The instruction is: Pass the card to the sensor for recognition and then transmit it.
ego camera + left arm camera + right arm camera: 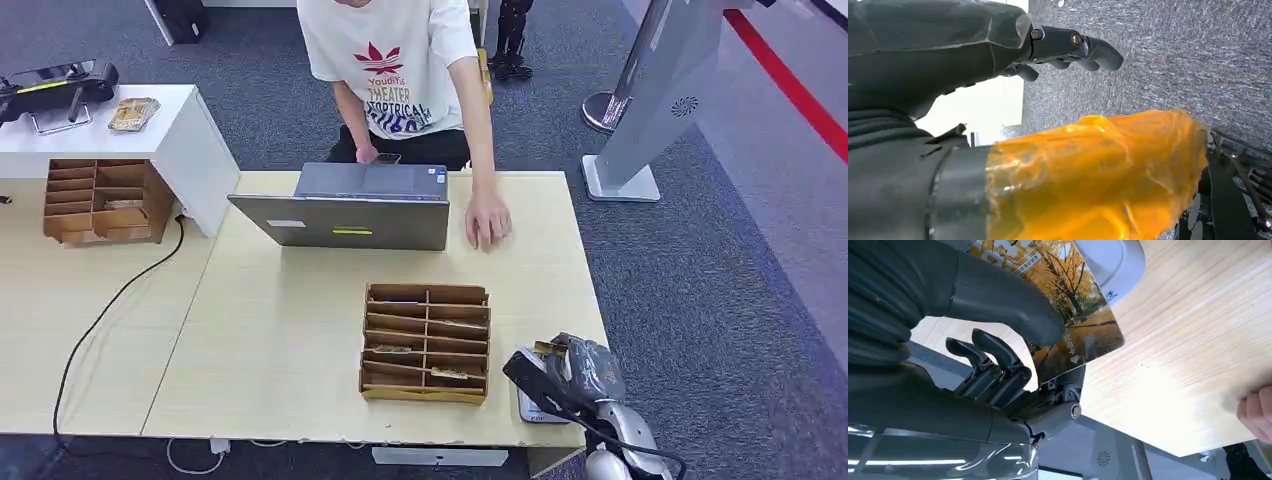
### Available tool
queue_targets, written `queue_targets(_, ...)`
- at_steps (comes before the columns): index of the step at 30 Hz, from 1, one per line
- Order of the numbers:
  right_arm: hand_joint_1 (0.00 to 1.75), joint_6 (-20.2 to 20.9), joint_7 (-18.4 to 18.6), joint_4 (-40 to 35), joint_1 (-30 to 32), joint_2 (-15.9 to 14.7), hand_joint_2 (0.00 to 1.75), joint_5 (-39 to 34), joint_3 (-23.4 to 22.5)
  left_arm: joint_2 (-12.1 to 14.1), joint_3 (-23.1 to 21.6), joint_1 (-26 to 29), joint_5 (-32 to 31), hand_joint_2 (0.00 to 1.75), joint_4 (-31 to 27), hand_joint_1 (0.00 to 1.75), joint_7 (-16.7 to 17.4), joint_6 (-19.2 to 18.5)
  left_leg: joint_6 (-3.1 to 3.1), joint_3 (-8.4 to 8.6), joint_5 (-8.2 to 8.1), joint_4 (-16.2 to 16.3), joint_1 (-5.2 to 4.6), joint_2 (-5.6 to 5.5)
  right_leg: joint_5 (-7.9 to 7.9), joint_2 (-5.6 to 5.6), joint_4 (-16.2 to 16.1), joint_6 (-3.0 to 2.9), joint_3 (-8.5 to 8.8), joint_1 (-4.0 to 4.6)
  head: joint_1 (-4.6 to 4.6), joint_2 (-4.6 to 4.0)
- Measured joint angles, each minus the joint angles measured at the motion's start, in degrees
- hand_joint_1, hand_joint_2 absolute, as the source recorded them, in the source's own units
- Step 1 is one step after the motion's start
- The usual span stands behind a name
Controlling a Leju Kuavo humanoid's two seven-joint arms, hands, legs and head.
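- The pale wooden table (300, 350) fills most of the head view; a second table of the same wood joins it on the left.
- A person (400, 70) in a white printed T-shirt stands at the far edge, with one hand (488, 222) flat on the tabletop just right of the laptop.
- A grey stand (655, 100) with a white base rises from the carpet beyond the table's right end.
- A white cabinet (110, 130) stands at the far left, with a dark controller and a small packet on top.
- The grey laptop (345, 208) sits open at the far middle of the table, its lid towards the robot.
- A brown slotted card rack (426, 342) lies near the front edge, with cards in several slots; a similar rack (98, 200) rests against the cabinet.
- The right hand (583, 368) is at the table's front right corner, over a white sensor (1113, 260).
- That hand pinches the card (1068, 315), printed with yellow autumn trees, between thumb and fingers; the card lies against the sensor.
- The left hand (1068, 47) hangs over the grey carpet, its fingers slightly curled and holding nothing.
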Motion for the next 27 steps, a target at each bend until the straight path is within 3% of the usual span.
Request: queue_targets(27, 1.75, 0.68, 0.00, 0.66, -0.67, 0.00, 1.75, 0.59, 0.00, 0.00, 0.00, 0.00, -0.20, 0.00, 0.00, 0.00, 0.13, -0.09, 0.00, 0.11, 0.00, 0.00, 0.00, 0.00, 0.00, 0.00, 0.00, 0.00, 0.11, 0.00, 0.00, 0.00)
